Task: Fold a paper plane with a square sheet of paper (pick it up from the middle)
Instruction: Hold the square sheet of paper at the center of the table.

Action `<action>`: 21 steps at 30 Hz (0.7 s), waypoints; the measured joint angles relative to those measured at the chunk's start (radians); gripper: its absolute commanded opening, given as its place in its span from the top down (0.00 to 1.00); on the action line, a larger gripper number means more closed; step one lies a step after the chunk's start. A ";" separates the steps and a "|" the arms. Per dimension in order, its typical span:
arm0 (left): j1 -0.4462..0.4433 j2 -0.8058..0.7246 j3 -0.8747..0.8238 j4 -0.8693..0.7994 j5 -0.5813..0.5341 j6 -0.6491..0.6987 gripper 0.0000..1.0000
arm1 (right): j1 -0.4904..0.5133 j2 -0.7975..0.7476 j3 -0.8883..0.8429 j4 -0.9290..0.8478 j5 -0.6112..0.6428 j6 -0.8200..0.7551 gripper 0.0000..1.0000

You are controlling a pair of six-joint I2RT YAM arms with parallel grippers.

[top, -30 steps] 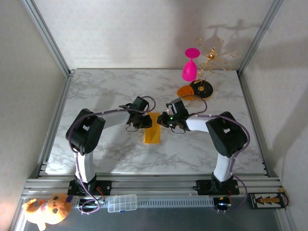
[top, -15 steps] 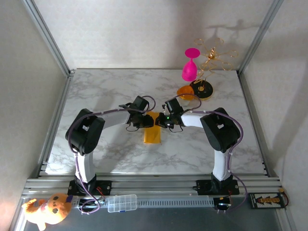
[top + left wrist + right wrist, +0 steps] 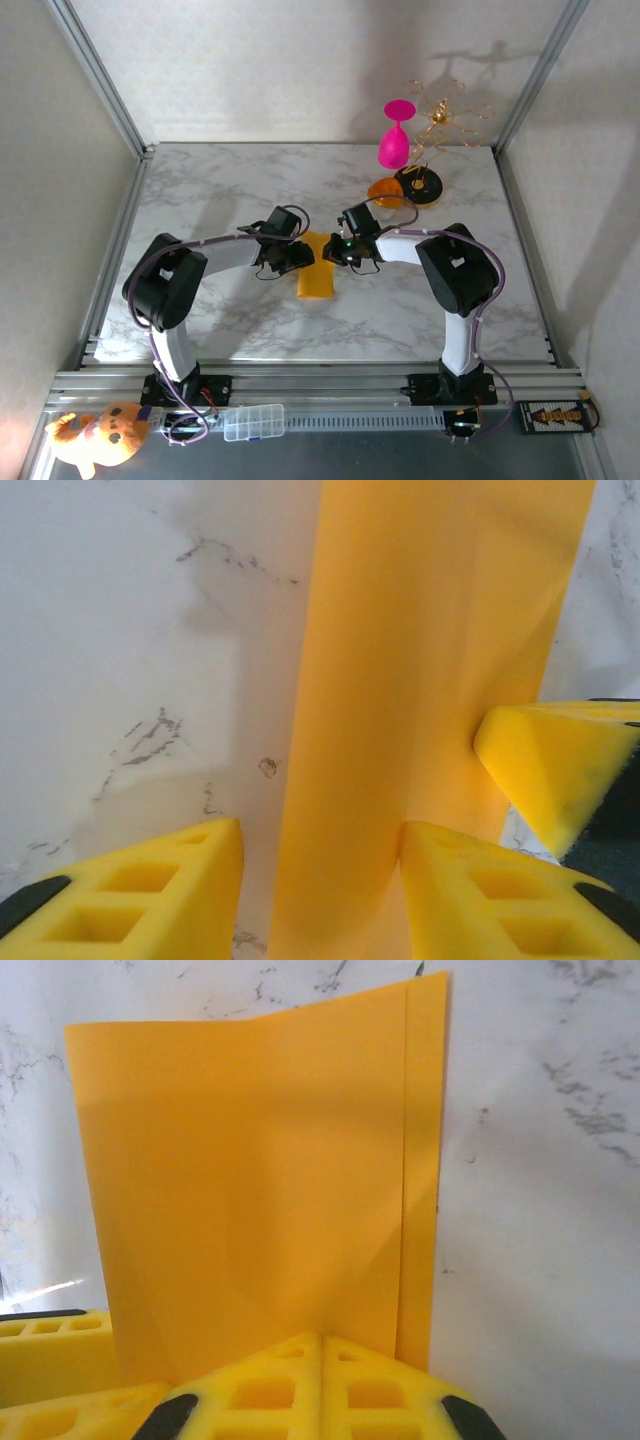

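Observation:
The square sheet of paper (image 3: 314, 280) lies folded into a narrow yellow-orange strip at the table's middle. In the right wrist view the sheet of paper (image 3: 260, 1170) shows a doubled edge along its right side. My left gripper (image 3: 297, 253) is at the strip's far left edge. Seen from the left wrist, the left gripper (image 3: 320, 885) is open, its yellow fingers (image 3: 150, 890) astride a raised bulge of the paper (image 3: 420, 660). My right gripper (image 3: 336, 250) is at the strip's far right edge. The right gripper (image 3: 321, 1360) is shut, tips at the paper's back end.
A pink goblet (image 3: 394, 135), a gold wire stand (image 3: 440, 112) and an orange-and-black disc (image 3: 418, 185) stand at the back right. A plush toy (image 3: 100, 435) and a clear plastic box (image 3: 253, 422) lie on the front rail.
The left gripper's jaws have spread apart and its arm has swung a little to the left. The right gripper came down onto the paper and then stayed shut.

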 measured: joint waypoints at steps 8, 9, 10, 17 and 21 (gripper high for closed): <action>-0.002 0.016 0.012 -0.025 -0.026 0.024 0.64 | -0.002 -0.005 -0.001 0.007 -0.006 0.039 0.85; -0.004 0.018 0.016 -0.032 -0.032 0.031 0.64 | -0.003 -0.008 -0.001 0.006 -0.004 0.045 0.84; -0.006 0.021 0.020 -0.037 -0.038 0.039 0.64 | -0.005 -0.014 -0.002 0.003 -0.003 0.048 0.83; -0.023 0.033 0.036 -0.060 -0.077 0.065 0.64 | -0.041 -0.115 -0.044 0.005 0.037 0.071 0.77; -0.030 0.038 0.045 -0.070 -0.093 0.065 0.61 | -0.069 -0.164 -0.077 0.003 0.077 0.074 0.75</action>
